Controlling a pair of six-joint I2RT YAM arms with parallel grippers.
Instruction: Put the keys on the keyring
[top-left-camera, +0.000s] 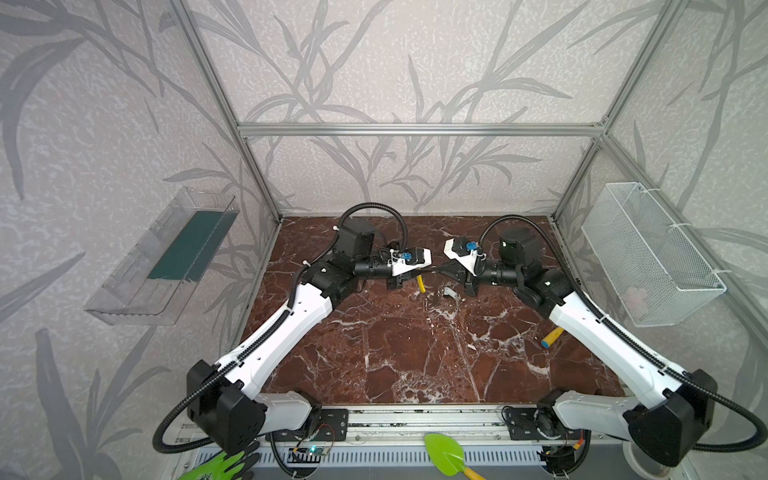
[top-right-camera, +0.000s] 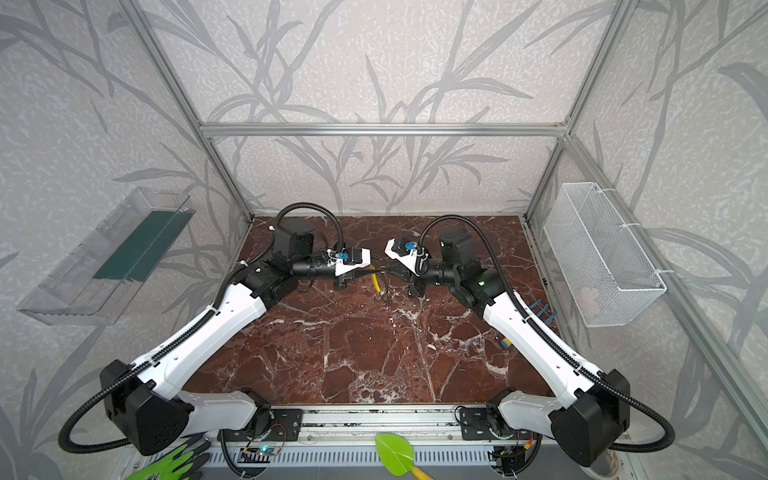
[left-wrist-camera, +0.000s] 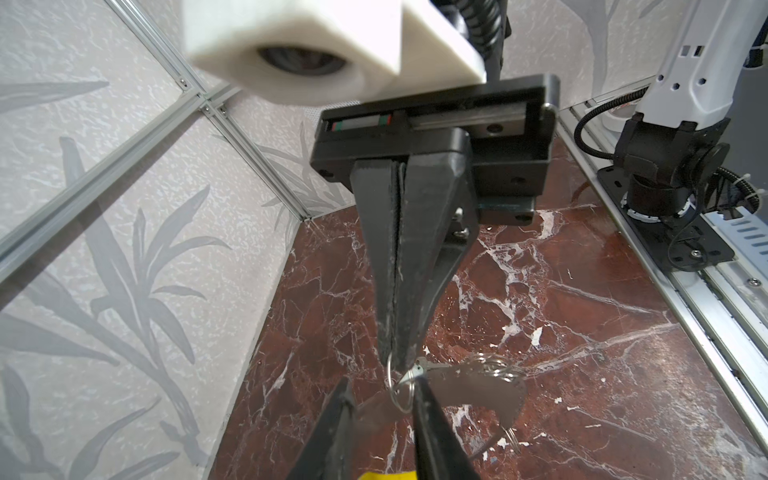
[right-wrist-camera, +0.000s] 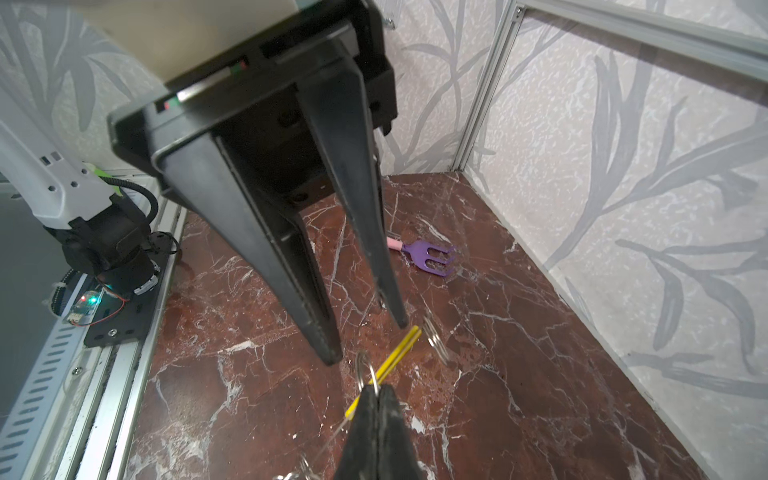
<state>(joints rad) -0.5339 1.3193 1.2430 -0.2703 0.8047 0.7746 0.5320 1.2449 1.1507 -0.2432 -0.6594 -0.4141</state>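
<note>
My left arm (top-left-camera: 291, 328) reaches forward from the near rail, elbow bent and wrist turned inward, level above the red-brown marble table (top-left-camera: 415, 353). Its left gripper (right-wrist-camera: 365, 340) stands partly open, with a clear gap between the black fingers. The yellow sleeve of the thin grey hoop keyring (right-wrist-camera: 401, 353) sits just beyond those fingertips. Whether either finger touches it I cannot tell.

In both top views the sleeve (top-left-camera: 422, 284) hangs steeply, its long axis near upright and its lower end towards the table. The grey hoop itself is too thin to trace. From the right wrist I see the sleeve edge-on.

The bunch of small silvery metal keys (left-wrist-camera: 494, 372) is blurred and hangs above the table just beside the gripper tips, near the table's middle. Its small split ring (left-wrist-camera: 401, 388) is pinched in the right gripper (left-wrist-camera: 395, 363), whose jaws are fully closed. My right arm (top-left-camera: 602, 328) mirrors the left, so the two grippers meet tip to tip.
</note>
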